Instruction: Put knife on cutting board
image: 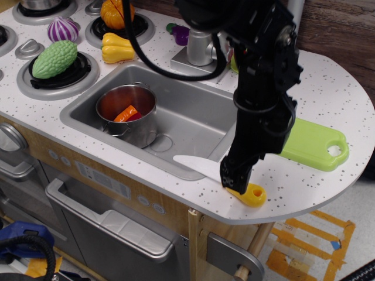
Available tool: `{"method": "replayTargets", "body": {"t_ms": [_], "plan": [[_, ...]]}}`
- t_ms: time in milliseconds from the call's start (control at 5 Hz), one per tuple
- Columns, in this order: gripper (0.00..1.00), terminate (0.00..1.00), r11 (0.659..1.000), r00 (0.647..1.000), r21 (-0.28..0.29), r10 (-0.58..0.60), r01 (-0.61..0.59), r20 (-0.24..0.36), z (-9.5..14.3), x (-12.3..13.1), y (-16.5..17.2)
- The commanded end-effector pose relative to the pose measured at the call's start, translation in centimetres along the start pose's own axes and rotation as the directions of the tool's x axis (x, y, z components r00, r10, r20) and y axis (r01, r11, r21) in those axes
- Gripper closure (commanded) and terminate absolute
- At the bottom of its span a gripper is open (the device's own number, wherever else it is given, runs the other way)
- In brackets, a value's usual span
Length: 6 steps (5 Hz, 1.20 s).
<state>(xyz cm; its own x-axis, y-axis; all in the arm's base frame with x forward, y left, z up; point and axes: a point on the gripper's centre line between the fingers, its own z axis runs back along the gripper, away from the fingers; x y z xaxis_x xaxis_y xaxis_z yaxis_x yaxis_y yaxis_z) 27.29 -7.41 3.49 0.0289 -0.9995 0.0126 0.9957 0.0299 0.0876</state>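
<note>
The knife [199,166] lies flat on the speckled counter in front of the sink, white blade pointing left, yellow handle [253,195] to the right near the front edge. My gripper [233,177] is down on the knife where blade meets handle; its black fingers hide that spot, and I cannot tell whether they are closed on it. The lime-green cutting board [316,144] lies flat to the right behind the gripper, its hole at the far right end; the arm covers its left part.
A grey sink [193,114] holds a metal pot [126,114] with orange toy food. A faucet [199,47] stands behind it. Toy vegetables [55,58] sit on the stove burners at left. The counter's rounded edge [328,199] is close to the knife handle.
</note>
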Motion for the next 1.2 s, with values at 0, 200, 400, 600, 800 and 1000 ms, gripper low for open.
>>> {"method": "replayTargets", "body": {"t_ms": [0,200,400,600,800,1000], "plan": [[0.00,0.00,1.000,0.999,0.023,0.016,-0.017,0.036,-0.7,-0.7,0.5],[0.00,0.00,0.999,0.999,0.027,0.019,-0.020,0.045,-1.5,-0.8,0.4],[0.00,0.00,0.999,0.997,0.033,0.027,-0.029,0.069,-2.3,-0.9,0.3],[0.00,0.00,0.999,0.995,0.033,0.030,-0.033,0.096,-2.6,-1.0,0.3],[0.00,0.00,0.998,0.991,0.033,0.048,-0.053,0.126,-2.9,-1.1,0.2],[1.00,0.00,0.998,0.992,0.039,0.053,-0.058,0.112,-2.9,-0.9,0.2]]}}
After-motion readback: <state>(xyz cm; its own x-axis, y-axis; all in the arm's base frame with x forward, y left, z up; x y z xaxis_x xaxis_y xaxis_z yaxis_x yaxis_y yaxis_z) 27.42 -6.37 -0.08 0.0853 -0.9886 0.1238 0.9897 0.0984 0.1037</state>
